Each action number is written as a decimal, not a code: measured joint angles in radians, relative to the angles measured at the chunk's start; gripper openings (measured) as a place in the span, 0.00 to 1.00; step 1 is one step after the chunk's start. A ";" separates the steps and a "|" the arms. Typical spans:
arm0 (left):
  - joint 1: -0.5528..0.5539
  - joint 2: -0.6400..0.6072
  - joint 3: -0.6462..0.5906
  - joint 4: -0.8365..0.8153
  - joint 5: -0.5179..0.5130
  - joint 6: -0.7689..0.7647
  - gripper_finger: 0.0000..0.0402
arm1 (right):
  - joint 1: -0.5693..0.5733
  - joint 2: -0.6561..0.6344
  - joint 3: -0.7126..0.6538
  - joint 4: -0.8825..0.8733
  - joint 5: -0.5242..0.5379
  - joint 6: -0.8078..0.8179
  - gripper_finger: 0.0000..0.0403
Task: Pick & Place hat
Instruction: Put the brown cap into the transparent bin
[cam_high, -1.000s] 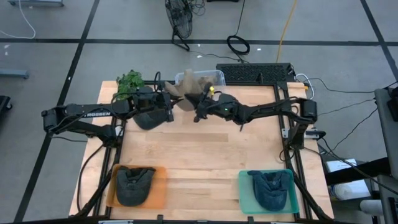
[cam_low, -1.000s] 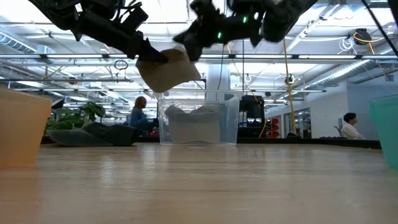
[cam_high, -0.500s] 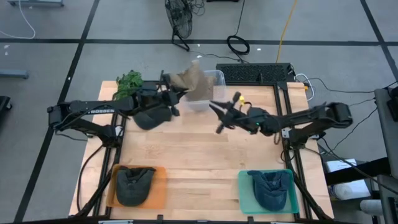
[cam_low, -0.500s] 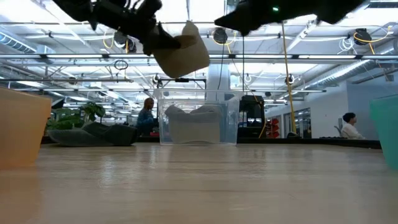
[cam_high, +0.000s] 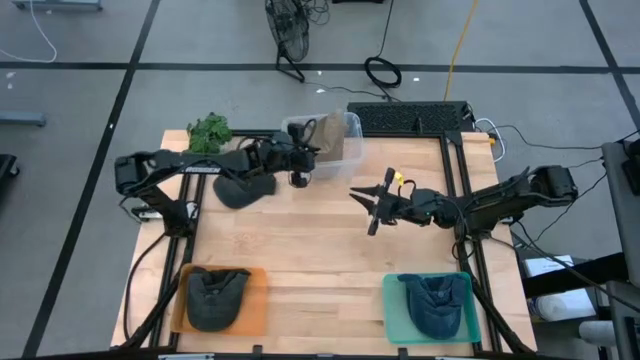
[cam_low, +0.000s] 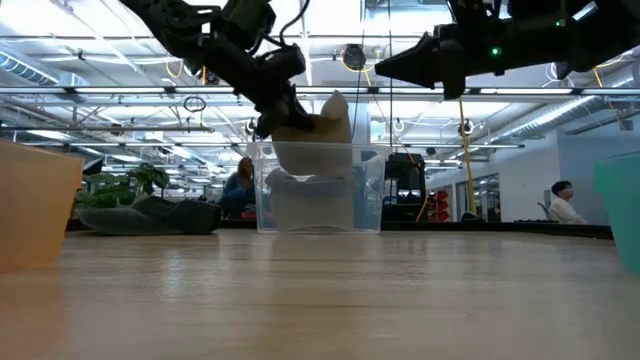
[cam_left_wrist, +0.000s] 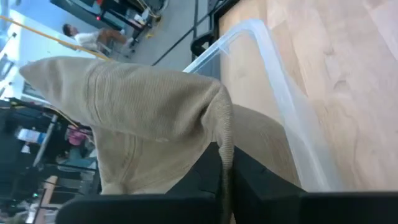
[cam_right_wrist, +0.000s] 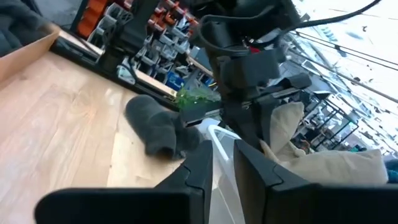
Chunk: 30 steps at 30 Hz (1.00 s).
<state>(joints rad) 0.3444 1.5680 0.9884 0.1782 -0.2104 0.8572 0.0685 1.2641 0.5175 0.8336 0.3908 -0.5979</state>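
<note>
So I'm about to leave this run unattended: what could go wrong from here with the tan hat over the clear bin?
1. The left hand grips the tan hat by one edge above the clear bin; most of it hangs free, so it could snag on the rim.
2. Other fabric already sits in the bin, so the grip could drag it.
3. The right hand is in the air near the table's middle; a left-arm swing that way could hit it.

1 hat (cam_high: 329, 140) hangs over the bin (cam_high: 349, 124) at the table's far edge; 2 trays (cam_high: 255, 300) sit at the near corners, each holding 1 hat.
</note>
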 joint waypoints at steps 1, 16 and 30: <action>-0.001 0.004 0.008 -0.008 0.000 -0.009 0.03 | 0.000 0.000 -0.002 0.000 0.000 -0.002 0.11; -0.006 0.004 0.017 -0.073 -0.002 -0.110 0.31 | -0.001 0.001 -0.002 0.023 0.000 0.010 0.11; -0.009 -0.062 0.016 -0.105 -0.384 -0.137 0.42 | -0.012 0.001 -0.002 0.020 -0.001 0.061 0.11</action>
<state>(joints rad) 0.3357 1.5065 1.0045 0.0737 -0.5944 0.7204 0.0566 1.2648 0.5152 0.8532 0.3901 -0.5364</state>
